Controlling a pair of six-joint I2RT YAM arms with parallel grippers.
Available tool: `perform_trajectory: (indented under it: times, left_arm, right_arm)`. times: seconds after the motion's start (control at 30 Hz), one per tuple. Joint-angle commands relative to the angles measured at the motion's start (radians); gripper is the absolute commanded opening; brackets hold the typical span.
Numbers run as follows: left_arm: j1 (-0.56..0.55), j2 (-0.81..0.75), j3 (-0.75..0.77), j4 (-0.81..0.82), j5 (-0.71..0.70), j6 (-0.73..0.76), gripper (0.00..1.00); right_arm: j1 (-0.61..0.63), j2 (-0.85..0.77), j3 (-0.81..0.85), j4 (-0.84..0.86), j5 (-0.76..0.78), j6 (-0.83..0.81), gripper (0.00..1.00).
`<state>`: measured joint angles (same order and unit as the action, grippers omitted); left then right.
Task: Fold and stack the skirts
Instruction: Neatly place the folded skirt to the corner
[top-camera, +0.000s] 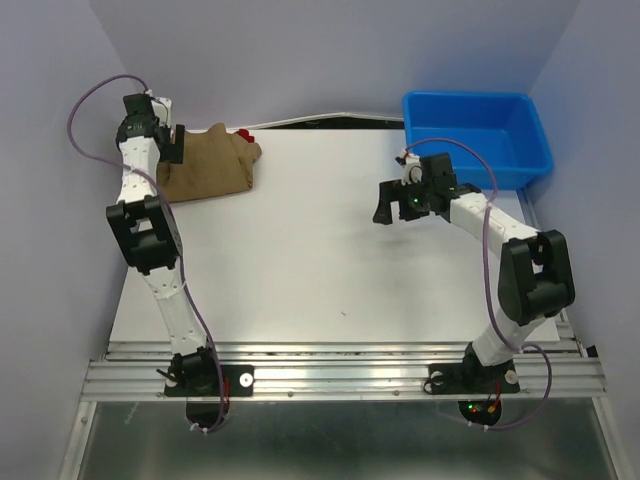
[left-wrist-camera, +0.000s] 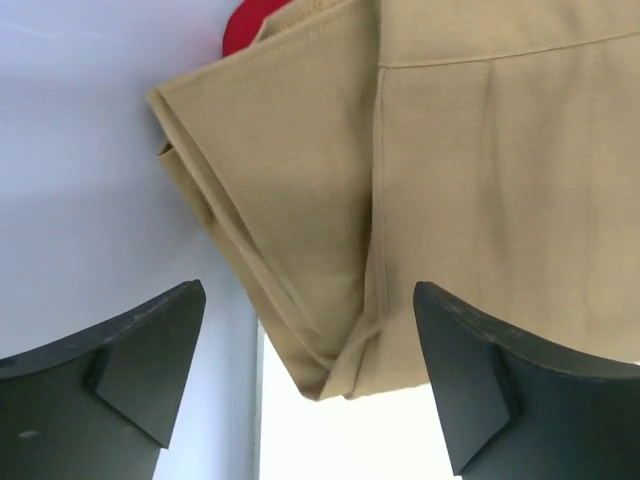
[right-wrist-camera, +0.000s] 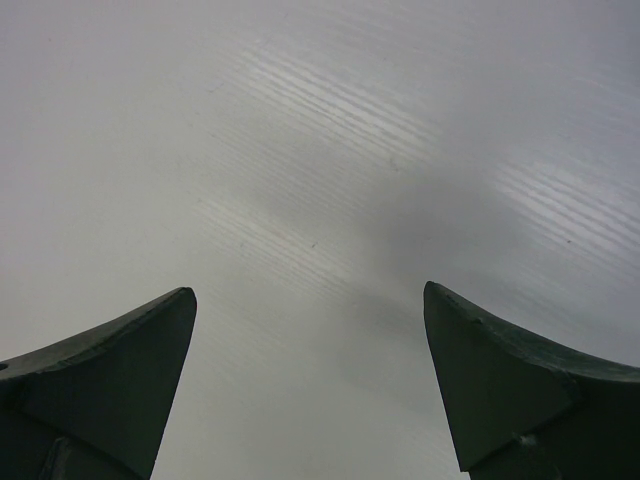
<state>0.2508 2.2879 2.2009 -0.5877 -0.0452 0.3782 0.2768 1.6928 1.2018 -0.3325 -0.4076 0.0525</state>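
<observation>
Tan skirt folded atop red skirt, stack looks finished. Your left claw open, empty; right claw open over counter.

The tan-brown skirt is laid folded at the far left corner of the table, its layered edges stacked. The deep red skirt is covered by it, with only a small edge shown.

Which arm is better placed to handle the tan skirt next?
Left, probably: the left tool hangs open over the tan skirt; the right tool is over bare table near the blue bin.
</observation>
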Motion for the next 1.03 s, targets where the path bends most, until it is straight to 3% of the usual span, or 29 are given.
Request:
perform_trajectory:
  times: [0.0,0.17,0.33,0.37,0.6,0.8,1.0]
  left_arm:
    - [-0.007,-0.272,-0.076,0.037,0.103,-0.025,0.99]
    - [-0.096,-0.517,-0.335,0.083,0.114,-0.044,0.98]
    - [-0.249,-0.721,-0.636,0.192,0.079,-0.058,0.99]
    - [-0.331,-0.775,-0.726,0.218,0.077,-0.071,0.98]
    - [-0.533,-0.936,-1.056,0.319,0.133,-0.171,0.98]
    - [-0.538,-1.067,-1.197,0.344,0.16,-0.157,0.99]
    - [-0.538,-1.12,-1.25,0.359,0.177,-0.173,0.99]
  right_arm:
    - [-0.074,-0.076,0.022,-0.016,0.001,0.035,1.0]
    - [-0.201,-0.169,-0.016,-0.043,-0.005,0.052,1.0]
    - [-0.215,-0.262,-0.074,-0.082,0.052,0.05,1.0]
    - [-0.215,-0.286,-0.103,-0.085,0.056,0.053,1.0]
    - [-0.215,-0.421,-0.27,-0.083,0.107,0.018,1.0]
    - [-0.215,-0.54,-0.393,-0.071,0.037,0.004,1.0]
    - [-0.215,-0.591,-0.407,-0.083,0.003,-0.005,1.0]
